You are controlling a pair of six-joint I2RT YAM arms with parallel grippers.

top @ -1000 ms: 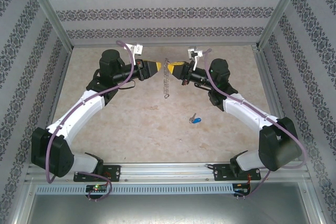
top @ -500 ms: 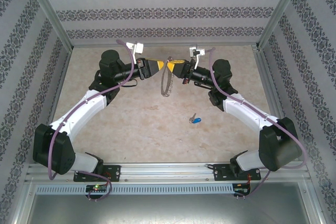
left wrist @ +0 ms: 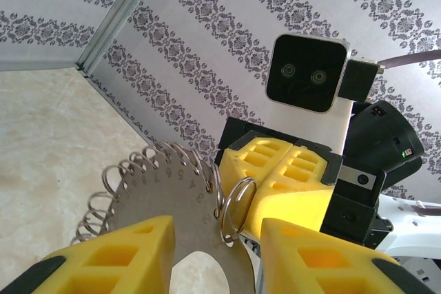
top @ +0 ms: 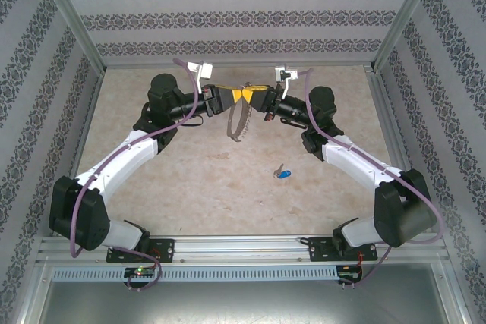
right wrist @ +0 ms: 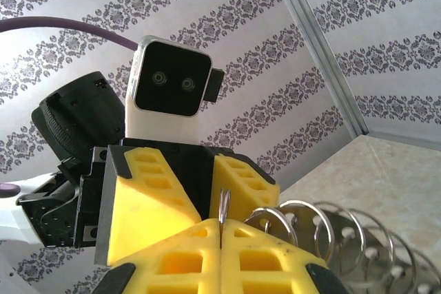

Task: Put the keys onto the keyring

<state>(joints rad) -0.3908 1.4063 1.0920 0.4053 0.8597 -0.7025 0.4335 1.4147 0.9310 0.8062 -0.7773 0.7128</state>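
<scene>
I am pinching the stiff, likely slippery keyring (top: 238,123) by one thin loop in my closed right claw (right wrist: 219,228); my left claw (left wrist: 217,253) is straddling its stiff-looking band (left wrist: 165,201), half open, grip unclear.

From my remote desk I count one blue-headed key (top: 283,174) on the bench (top: 152,180), one keyring (top: 238,121) carrying more small wire loops than I can tally, and two arms, the left arm (top: 114,165) and the right arm (top: 357,161), each ending in two yellow fingers (left wrist: 124,256) and each bearing one wrist camera (left wrist: 306,74).
</scene>
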